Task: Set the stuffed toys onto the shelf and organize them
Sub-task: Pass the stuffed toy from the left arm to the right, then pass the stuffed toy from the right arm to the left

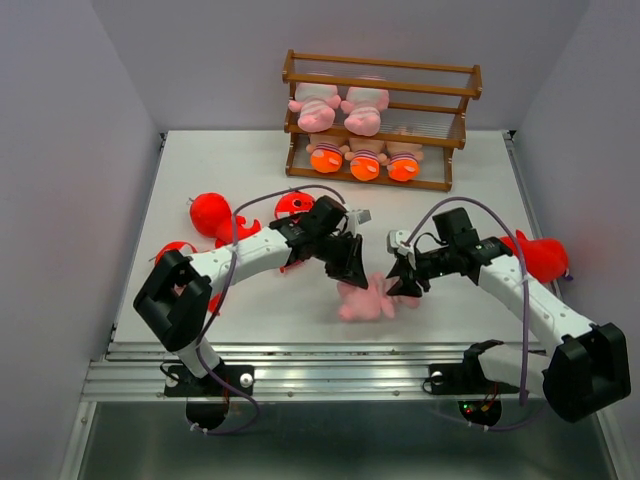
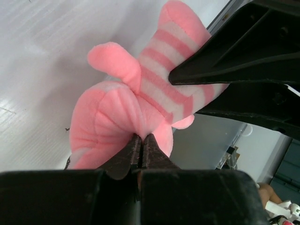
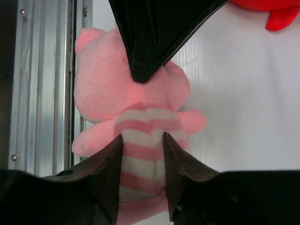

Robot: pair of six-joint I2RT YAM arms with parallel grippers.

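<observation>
A pink striped toy (image 1: 362, 300) is in the air above the table's front part, held between both grippers. My left gripper (image 1: 350, 264) is shut, pinching the fabric of its head (image 2: 117, 112); in the left wrist view the gripper (image 2: 142, 139) shows its jaws pressed together. My right gripper (image 1: 405, 282) is closing on its striped body (image 3: 140, 159); in the right wrist view the gripper (image 3: 142, 139) has a finger on each side. The shelf (image 1: 470, 80) stands at the back. Two pink toys (image 1: 340, 108) sit on its middle tier, three orange-footed dolls (image 1: 365, 160) on the bottom tier.
Red sharks lie on the table: one at the left (image 1: 212, 215), one behind the left arm (image 1: 293, 205), one partly hidden by the left arm (image 1: 172, 250), one at the right edge (image 1: 540, 255). A metal rail (image 1: 320, 375) runs along the front edge.
</observation>
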